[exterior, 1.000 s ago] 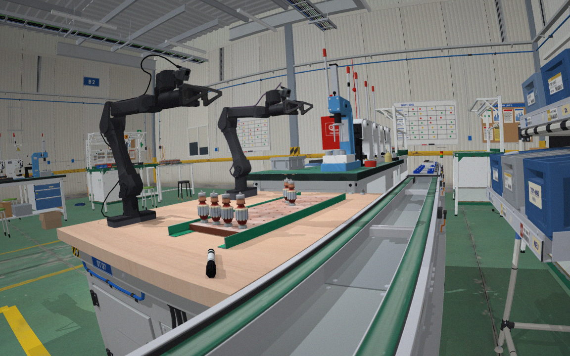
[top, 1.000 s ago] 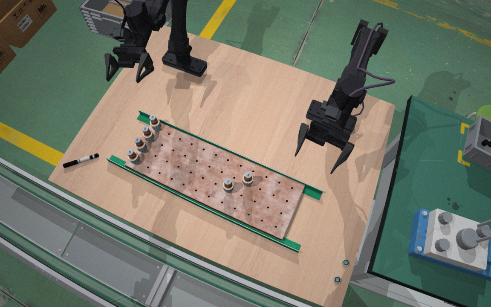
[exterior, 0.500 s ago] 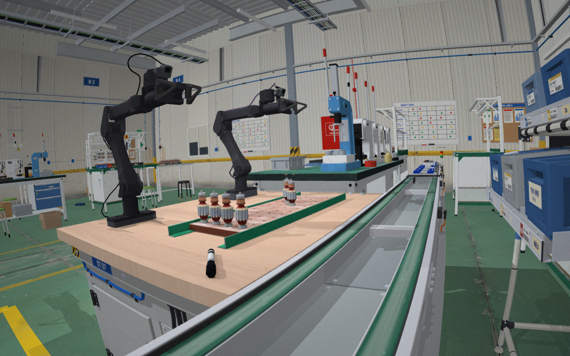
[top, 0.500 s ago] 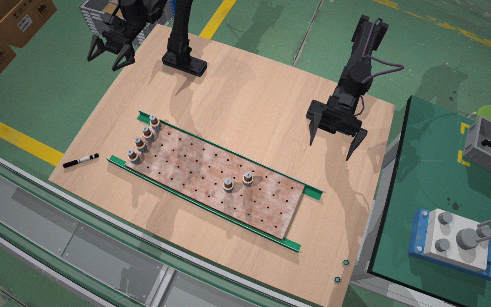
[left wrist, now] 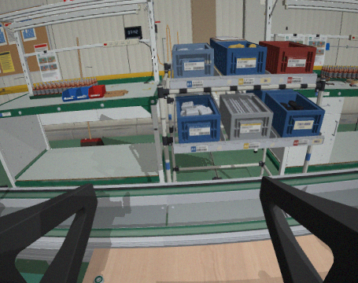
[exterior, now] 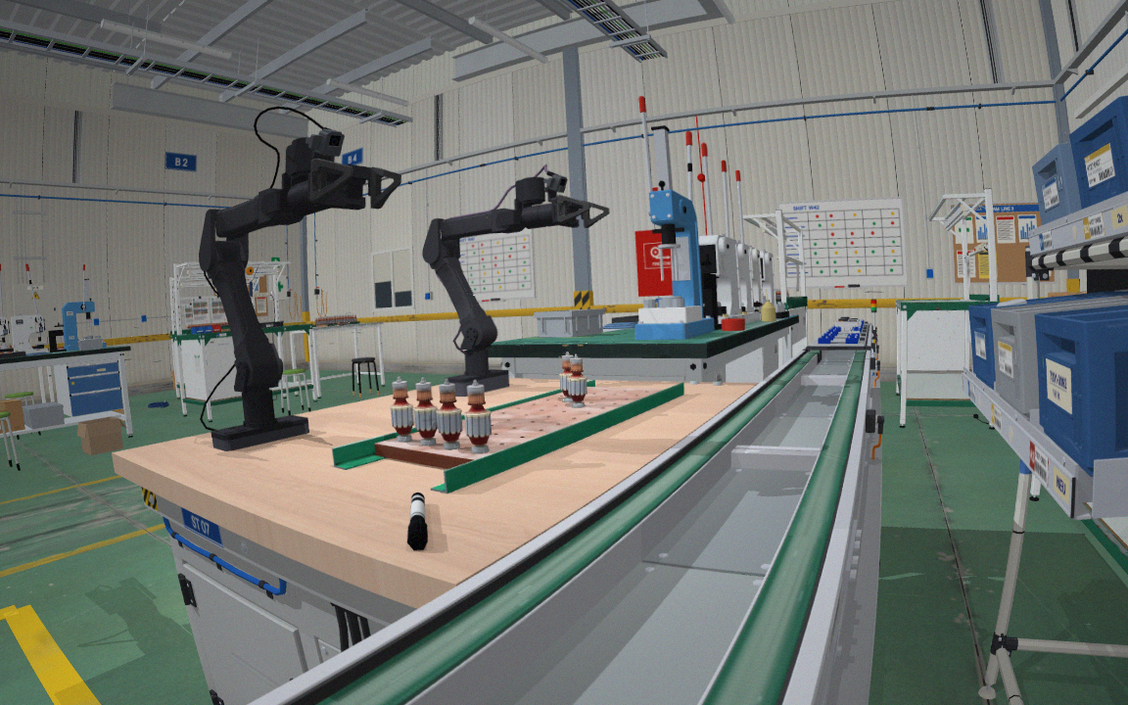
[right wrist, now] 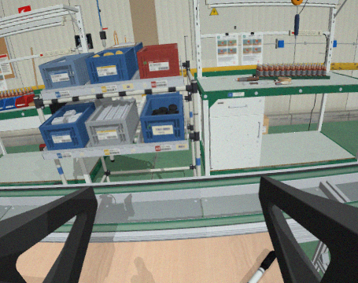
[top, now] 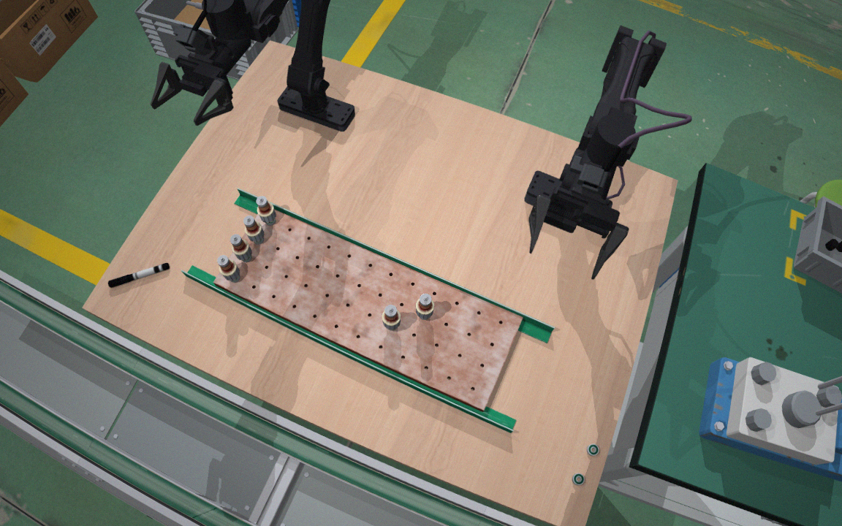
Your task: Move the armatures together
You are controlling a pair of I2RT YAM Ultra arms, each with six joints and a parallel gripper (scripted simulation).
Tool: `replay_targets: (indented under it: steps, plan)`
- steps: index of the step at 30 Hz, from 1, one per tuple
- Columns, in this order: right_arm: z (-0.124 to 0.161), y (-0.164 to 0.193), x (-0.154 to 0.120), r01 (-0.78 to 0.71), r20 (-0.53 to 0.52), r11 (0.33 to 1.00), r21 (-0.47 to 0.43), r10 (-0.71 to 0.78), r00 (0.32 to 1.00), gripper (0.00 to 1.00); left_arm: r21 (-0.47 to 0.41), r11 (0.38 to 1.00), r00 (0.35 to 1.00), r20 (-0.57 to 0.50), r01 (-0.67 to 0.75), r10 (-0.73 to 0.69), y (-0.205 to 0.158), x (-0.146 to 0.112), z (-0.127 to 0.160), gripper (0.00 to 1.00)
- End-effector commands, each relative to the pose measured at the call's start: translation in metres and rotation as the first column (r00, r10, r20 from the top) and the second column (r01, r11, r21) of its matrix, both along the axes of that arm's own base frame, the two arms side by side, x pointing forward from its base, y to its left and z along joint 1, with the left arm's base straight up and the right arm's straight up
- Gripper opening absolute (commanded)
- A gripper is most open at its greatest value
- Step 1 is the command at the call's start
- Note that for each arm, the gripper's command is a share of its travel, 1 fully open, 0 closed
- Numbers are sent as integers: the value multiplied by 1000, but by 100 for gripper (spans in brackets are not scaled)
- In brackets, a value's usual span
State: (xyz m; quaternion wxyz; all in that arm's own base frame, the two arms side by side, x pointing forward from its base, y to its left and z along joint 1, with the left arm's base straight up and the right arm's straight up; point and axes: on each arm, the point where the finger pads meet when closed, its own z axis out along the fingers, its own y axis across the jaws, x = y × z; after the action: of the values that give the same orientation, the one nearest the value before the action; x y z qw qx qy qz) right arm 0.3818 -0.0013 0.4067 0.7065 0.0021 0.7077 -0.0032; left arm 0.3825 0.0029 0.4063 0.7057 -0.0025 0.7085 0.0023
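The pinkish board (top: 488,394) (exterior: 410,452) lies on the table between green rails. Its left end in the top view holds one full row of several upright armatures, such as this armature (top: 240,248) (exterior: 449,418). The row of holes beside them is empty. Two armatures stand apart towards the board's right half, one armature (top: 390,318) and another armature (top: 425,306), both upright. My left gripper (top: 562,264) (exterior: 596,217) (left wrist: 176,189) is open and empty, raised beyond the board's right end. My right gripper (top: 175,114) (exterior: 384,190) (right wrist: 175,191) is open and empty, high behind the full row.
A green rail (top: 409,264) and another rail (top: 371,362) (exterior: 550,438) flank the board. A marker (top: 139,275) (exterior: 416,520) (right wrist: 263,267) lies near the table's left edge. Two small rings, one ring (top: 593,450) and another ring (top: 578,479), lie at the right front corner. A conveyor (top: 195,425) runs along the front.
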Motion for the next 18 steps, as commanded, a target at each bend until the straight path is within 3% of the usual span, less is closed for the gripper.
replay_targets:
  steps: [1,3,4,8,18]
  plan:
    - [7,9,0,-32,14,999,8,32,999,100,3,1000,1000,17,22,-22,-5,-1,4,100]
    - [8,9,-1,-32,19,999,8,32,999,100,1,1000,1000,24,20,-20,-4,-3,8,100]
    - [13,11,-4,-37,30,999,8,37,999,38,4,1000,999,30,26,-27,-7,-5,9,100]
    - [24,7,-11,-27,60,1000,6,27,998,38,4,1000,999,33,30,-30,-8,-9,11,100]
    - [17,-5,-4,15,42,1000,2,-15,999,38,4,999,999,37,35,-35,-10,-4,19,100]
